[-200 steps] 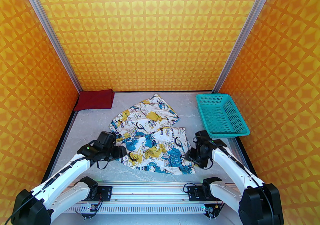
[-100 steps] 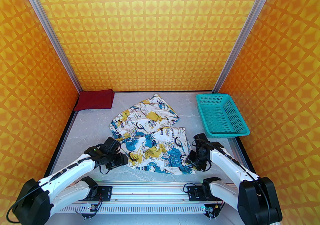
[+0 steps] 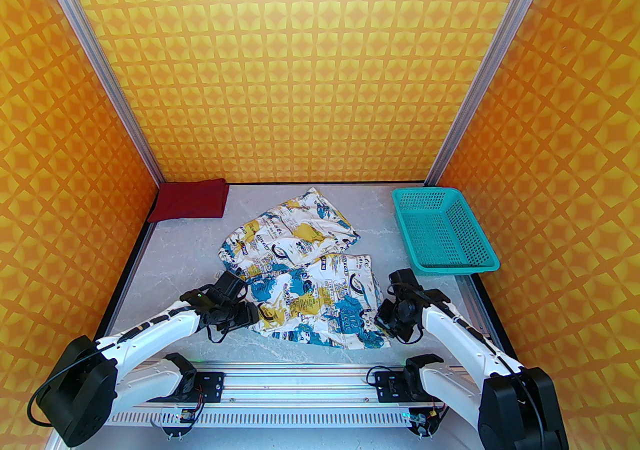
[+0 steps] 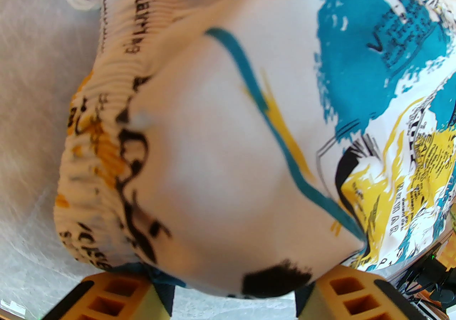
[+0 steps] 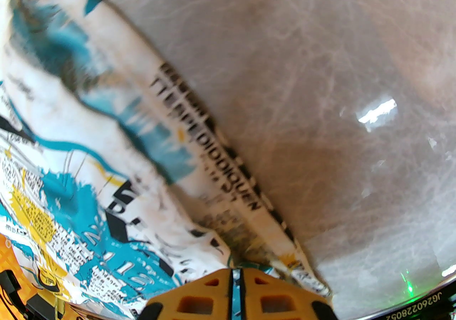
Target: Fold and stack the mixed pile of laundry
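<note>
Printed garment (image 3: 310, 288) lies between left hand (image 3: 252, 314) and pinching right hand (image 3: 381, 315).

The right claw (image 5: 236, 271) sits at the bottom edge, its orange fingers (image 5: 262, 292) almost together on a thin sliver of the printed white garment (image 5: 71, 176). The garment's blurred hem (image 5: 213, 158), lettered in black, runs diagonally up and leftward from there. To its right lies bare grey marbled bench (image 5: 338, 80), with glare.
</note>
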`<state>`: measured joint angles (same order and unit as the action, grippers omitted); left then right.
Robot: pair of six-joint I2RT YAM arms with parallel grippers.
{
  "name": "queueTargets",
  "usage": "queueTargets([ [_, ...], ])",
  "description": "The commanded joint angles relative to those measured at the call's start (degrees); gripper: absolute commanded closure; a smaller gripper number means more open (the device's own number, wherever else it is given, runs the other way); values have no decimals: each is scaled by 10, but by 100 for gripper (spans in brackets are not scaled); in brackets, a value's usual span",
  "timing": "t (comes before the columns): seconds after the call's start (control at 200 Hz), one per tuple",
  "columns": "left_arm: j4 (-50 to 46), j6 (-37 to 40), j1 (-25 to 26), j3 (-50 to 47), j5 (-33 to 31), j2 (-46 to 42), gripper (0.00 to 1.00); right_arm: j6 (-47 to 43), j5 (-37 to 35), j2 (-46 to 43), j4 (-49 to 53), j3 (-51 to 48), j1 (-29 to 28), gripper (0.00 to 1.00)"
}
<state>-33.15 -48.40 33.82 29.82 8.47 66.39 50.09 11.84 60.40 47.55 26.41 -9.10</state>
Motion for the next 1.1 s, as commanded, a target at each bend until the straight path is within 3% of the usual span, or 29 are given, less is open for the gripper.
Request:
queueTargets([
  [0.0,18,-7,4,0,-24,-7,37,27,-24,-1,-13,-5,-12,74],
  [0.27,19,-8,4,-4,-32,-24,40,46,-40,-7,5,4,-31,69],
  [0.465,62,-13,6,-22,-32,-1,53,80,-44,29,-60,-13,-61,78],
  [0.54,67,-12,6,-26,-32,2,62,78,-48,32,-64,-8,-61,85],
  [0.73,16,-4,7,-17,-59,-62,100,54,-70,0,-29,44,-61,100],
  [1.095,-60,54,7,78,-102,-128,100,-4,-123,-9,45,208,-61,100],
])
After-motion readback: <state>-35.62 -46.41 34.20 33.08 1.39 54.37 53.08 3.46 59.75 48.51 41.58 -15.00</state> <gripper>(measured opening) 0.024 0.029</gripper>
